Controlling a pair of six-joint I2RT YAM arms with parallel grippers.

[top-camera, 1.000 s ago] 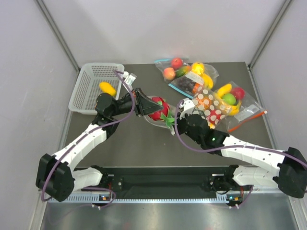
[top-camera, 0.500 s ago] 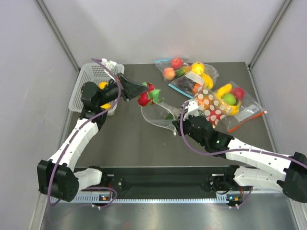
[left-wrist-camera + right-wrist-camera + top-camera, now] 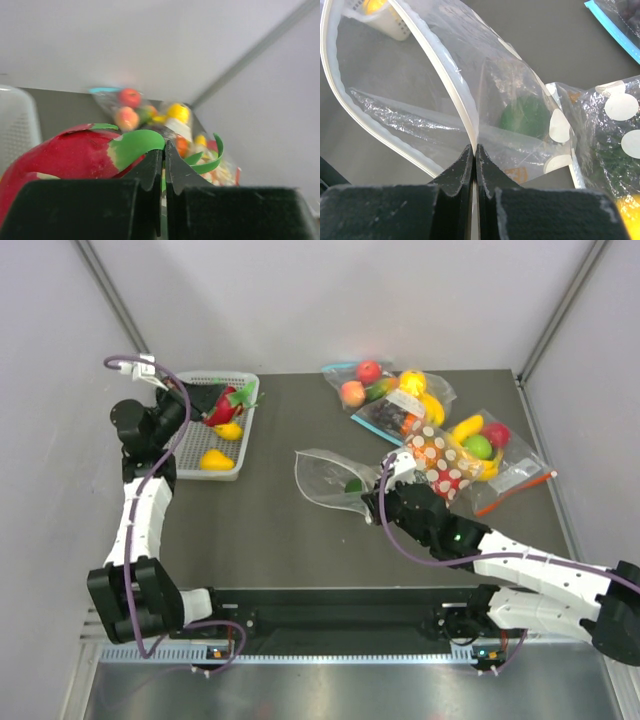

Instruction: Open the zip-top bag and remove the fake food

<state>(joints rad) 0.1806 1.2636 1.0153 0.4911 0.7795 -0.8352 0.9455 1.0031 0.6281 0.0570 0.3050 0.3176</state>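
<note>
The zip-top bag lies open at mid-table, and one green fake food piece is inside it. My right gripper is shut on the bag's white zip rim and holds the mouth open. The green piece shows through the plastic in the right wrist view. My left gripper is shut on the green leaves of the red fake fruit and holds it above the white basket. Two yellow pieces lie in the basket.
A similar dotted bag showing orange lies right beside my right gripper. Clear undotted bags of toy fruit lie at the back right, and another lies at the right. Grey walls close in the table on three sides.
My left gripper has carried the red fruit out of the bag, left and back, to above the basket. My right gripper has kept its hold on the bag's rim.
</note>
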